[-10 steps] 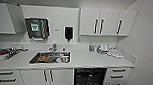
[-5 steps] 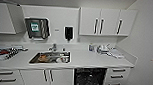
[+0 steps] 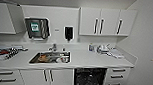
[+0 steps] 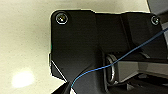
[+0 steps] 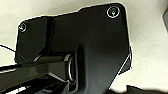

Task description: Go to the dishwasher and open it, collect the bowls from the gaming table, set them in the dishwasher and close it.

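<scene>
Kitchenette wall faces the robot, with the dishwasher (image 3: 90, 78) open low in the cabinet run, right of centre.

Nothing has shifted over the last second: the head view holds the same framing, so the robot seems parked squarely before the counter (image 3: 91, 60), and I judge the opening step done while bowl collecting is still ahead. Dark racks show in the dishwasher's cavity; whether anything sits in them is too murky to tell. Left of it, the steel sink (image 3: 50, 57) holds a jumble of dishes, and a drying rack (image 3: 4, 53) at far left carries more. No bowls or gaming table appear. Whether either gripper is open or closed, I cannot tell from the wrist views.
</scene>
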{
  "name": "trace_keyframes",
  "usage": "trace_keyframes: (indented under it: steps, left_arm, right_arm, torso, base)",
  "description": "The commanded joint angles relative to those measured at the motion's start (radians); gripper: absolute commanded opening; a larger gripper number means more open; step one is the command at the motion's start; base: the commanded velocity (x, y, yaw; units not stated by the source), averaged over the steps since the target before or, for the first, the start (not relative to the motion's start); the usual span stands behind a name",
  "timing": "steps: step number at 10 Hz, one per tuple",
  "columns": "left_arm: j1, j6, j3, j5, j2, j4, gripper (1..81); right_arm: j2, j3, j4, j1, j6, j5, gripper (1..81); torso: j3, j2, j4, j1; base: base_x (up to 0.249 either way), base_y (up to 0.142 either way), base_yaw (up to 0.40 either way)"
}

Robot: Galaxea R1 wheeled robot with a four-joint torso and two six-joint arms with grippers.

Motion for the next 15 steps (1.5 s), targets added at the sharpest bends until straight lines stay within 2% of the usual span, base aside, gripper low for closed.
trace_keyframes:
  steps: [1,2,4,5,6,15]
  left_arm:
    - [-0.062,0.138,0.009,0.022,-0.002,-0.196,81.1]
    - [-0.066,0.138,0.009,0.022,-0.003,-0.211,81.1]
    - [-0.066,0.134,0.009,0.022,0.0,-0.213,81.1]
    - [-0.066,0.132,0.009,0.022,0.0,-0.213,81.1]
    - [-0.066,0.132,0.009,0.022,0.0,-0.21,81.1]
    - [-0.085,0.135,0.009,0.004,-0.002,-0.205,81.1]
  right_arm:
    - [0.009,-0.004,0.031,0.018,-0.01,-0.041,81.1]
    - [0.012,-0.005,0.044,0.018,-0.039,-0.041,81.1]
    - [0.032,-0.02,0.262,0.024,-0.27,-0.046,81.1]
    - [0.045,-0.048,0.359,0.027,-0.359,-0.052,81.1]
    - [0.05,-0.065,0.407,0.029,-0.389,-0.049,81.1]
    - [0.039,-0.066,0.407,0.055,-0.389,-0.056,81.1]
  torso:
    - [0.0,0.0,0.0,0.0]
    - [0.0,0.0,0.0,0.0]
    - [0.0,0.0,0.0,0.0]
    - [0.0,0.0,0.0,0.0]
    - [0.0,0.0,0.0,0.0]
    - [0.0,0.0,0.0,0.0]
  base:
    - [0.0,0.0,0.0]
    - [0.0,0.0,0.0]
    - [0.0,0.0,0.0]
    - [0.0,0.0,0.0]
    - [0.0,0.0,0.0]
    - [0.0,0.0,0.0]
